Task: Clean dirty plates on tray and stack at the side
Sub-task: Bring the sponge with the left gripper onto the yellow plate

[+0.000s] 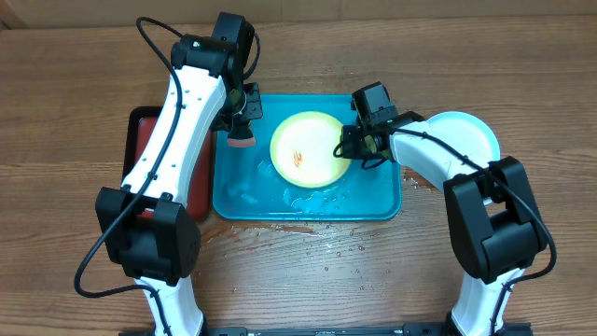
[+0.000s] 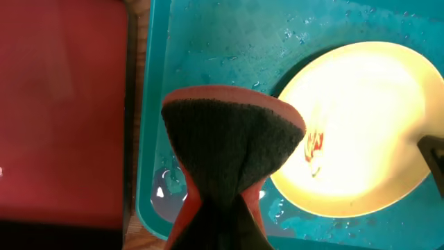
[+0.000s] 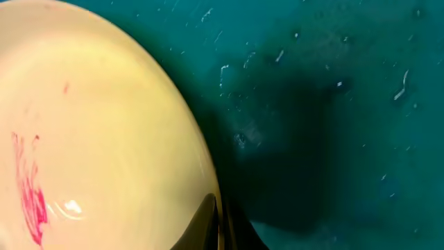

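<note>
Viewing from overhead gives the full layout: a wooden table (image 1: 75, 93) carries a turquoise tray (image 1: 242, 196) at its centre, a red tray (image 1: 140, 140) just off the turquoise one's left edge, and a blue plate (image 1: 466, 135) off the right edge, partly under the right arm. A yellow-green plate (image 1: 303, 149) lies on the tray, nearer the right edge, with a red smear (image 1: 298, 157) at its middle. Water (image 1: 308, 201) beads along the tray's near edge.

The left wrist view adds detail that the overhead lacks. The sponge (image 2: 232, 146) has a dark scouring face and a red backing, and it is pinched into a fold. It hangs above the tray (image 2: 222, 42), close to the left edge and apart from the plate (image 2: 361, 118). The red tray (image 2: 62, 104) fills the left of this view.

The right wrist view shows the plate (image 3: 104, 125) rim running between the closed fingers of the right gripper (image 3: 220, 226), with wet tray (image 3: 333, 104) beside it.

The left arm reaches forward over the red tray, and the left gripper (image 1: 244, 117) points down, clamped on the sponge (image 1: 240, 140). The right arm bends inward across the blue plate, and the right gripper (image 1: 353, 142) grips the plate's right rim.
</note>
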Available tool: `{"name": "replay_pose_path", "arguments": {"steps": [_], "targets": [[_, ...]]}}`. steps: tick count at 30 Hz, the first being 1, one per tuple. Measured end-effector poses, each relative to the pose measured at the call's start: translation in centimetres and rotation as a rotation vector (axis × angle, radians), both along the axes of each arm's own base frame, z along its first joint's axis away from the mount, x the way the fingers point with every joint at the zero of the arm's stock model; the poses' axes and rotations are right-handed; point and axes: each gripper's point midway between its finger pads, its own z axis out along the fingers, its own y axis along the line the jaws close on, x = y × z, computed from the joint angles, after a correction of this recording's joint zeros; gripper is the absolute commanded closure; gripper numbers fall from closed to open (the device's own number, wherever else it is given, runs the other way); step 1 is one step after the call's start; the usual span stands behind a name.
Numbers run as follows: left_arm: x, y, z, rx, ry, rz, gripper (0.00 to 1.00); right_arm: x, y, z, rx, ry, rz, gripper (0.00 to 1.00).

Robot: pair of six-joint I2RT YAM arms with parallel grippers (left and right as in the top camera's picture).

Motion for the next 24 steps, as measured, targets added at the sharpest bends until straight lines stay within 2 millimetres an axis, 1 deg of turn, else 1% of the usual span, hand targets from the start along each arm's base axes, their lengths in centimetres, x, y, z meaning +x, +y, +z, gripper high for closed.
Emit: {"name": "replay_pose_path", "arguments": {"steps": [6,10,14,18,24], "targets": [[0.0,-0.3,-0.2,0.001,0.004,-0.007,0.96,-1.7,0.4,-0.2,0.034,0.104,-0.108,0.96],[0.1,-1.8,-1.2,0.004,0.014,-0.041,0.96,-2.8,1.1,-0.3,0.035,0.147,-0.138,0.96],[0.5,-4.1,-3.2,0.009,0.027,-0.122,0.96,-3.5,1.7,-0.3,0.034,0.171,-0.131,0.96],[0.3,-6.0,-5.7,0.019,0.066,-0.205,0.96,-3.8,2.1,-0.2,0.05,0.18,-0.121,0.96],[0.0,-7.1,-9.3,0.023,0.137,-0.323,0.96,-3.8,2.3,-0.2,0.06,0.182,-0.116,0.96]]}}
